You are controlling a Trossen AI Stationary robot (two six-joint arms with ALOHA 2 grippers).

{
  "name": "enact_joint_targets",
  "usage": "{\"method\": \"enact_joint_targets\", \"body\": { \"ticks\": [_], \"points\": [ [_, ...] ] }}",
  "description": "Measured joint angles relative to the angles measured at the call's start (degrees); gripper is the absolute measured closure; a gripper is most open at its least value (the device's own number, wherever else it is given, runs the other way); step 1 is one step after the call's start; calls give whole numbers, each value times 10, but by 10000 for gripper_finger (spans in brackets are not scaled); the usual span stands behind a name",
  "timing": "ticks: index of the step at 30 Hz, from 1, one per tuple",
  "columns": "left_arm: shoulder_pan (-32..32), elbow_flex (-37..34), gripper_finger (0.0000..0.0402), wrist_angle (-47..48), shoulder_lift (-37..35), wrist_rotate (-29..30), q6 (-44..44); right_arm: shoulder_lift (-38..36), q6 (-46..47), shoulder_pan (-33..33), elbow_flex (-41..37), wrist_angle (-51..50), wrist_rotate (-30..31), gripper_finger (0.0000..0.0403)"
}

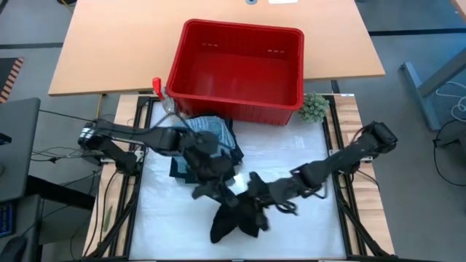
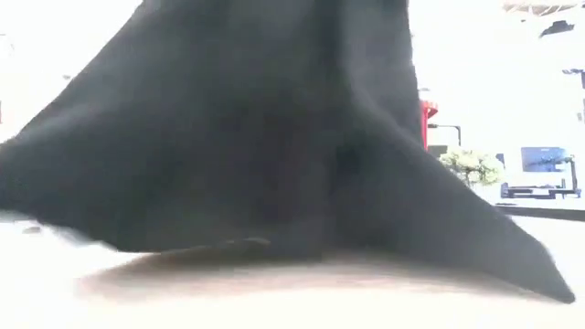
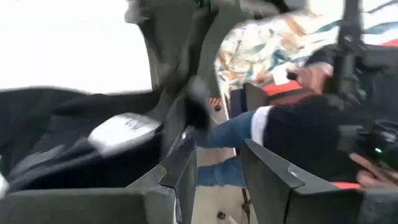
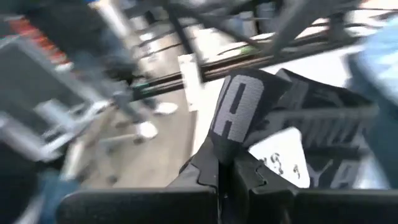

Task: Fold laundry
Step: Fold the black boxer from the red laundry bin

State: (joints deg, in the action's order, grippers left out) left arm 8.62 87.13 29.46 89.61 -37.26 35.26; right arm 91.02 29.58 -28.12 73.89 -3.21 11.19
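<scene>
A black garment (image 1: 237,215) with a white tag (image 3: 121,134) stands peaked up over the white table cover near the front, and it fills the low view (image 2: 274,137). My right gripper (image 4: 227,169) is shut on it from the right. My left gripper (image 3: 217,168) is open just left of it, with nothing between its fingers and the black cloth beside one finger. Whether that finger touches the cloth, I cannot tell. More laundry, light blue, striped and navy, lies in a pile (image 1: 207,138) behind. My right gripper pinches the black garment's band with grey lettering (image 4: 239,112) between its two fingers. The fingers come slanting down from the table's right side. The band stands up out of the fingertips. The rest hangs below, its lower edges (image 2: 228,245) on the table.
A red plastic basket (image 1: 240,69) stands at the far edge, with a small green fuzzy ball (image 1: 314,107) to its right. A person in jeans (image 3: 230,130) shows beyond the table in the left wrist view. Bare white cover (image 1: 306,153) lies at the right.
</scene>
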Motion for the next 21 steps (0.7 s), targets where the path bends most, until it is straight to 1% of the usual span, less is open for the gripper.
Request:
{"method": "enact_joint_targets", "body": {
  "ticks": [2,5,7,8,10,12,14,18,21],
  "points": [
    [-2,2,287,2,-19,-2,-17,-25,-3,-2,0,-19,-17,373],
    [0,2,286,20,-55,32,-49,-69,-3,-9,1,-89,-15,373],
    [4,2,286,22,-82,76,-79,-88,-4,-13,1,-115,-9,373],
    [11,-2,286,22,-98,113,-98,-94,-11,-15,1,-118,-8,373],
    [32,-17,286,21,-119,188,-139,-106,-34,-24,0,-95,-9,373],
    [55,-32,286,18,-124,237,-158,-122,-67,-33,0,-60,-10,373],
    [73,-52,286,9,-120,252,-159,-133,-101,-39,1,-19,-10,373],
    [95,-87,286,-52,-124,263,-164,-141,-157,-46,1,36,-11,373],
    [103,-121,286,-92,-121,279,-156,-147,-166,-45,1,70,-14,373]
  ]
}}
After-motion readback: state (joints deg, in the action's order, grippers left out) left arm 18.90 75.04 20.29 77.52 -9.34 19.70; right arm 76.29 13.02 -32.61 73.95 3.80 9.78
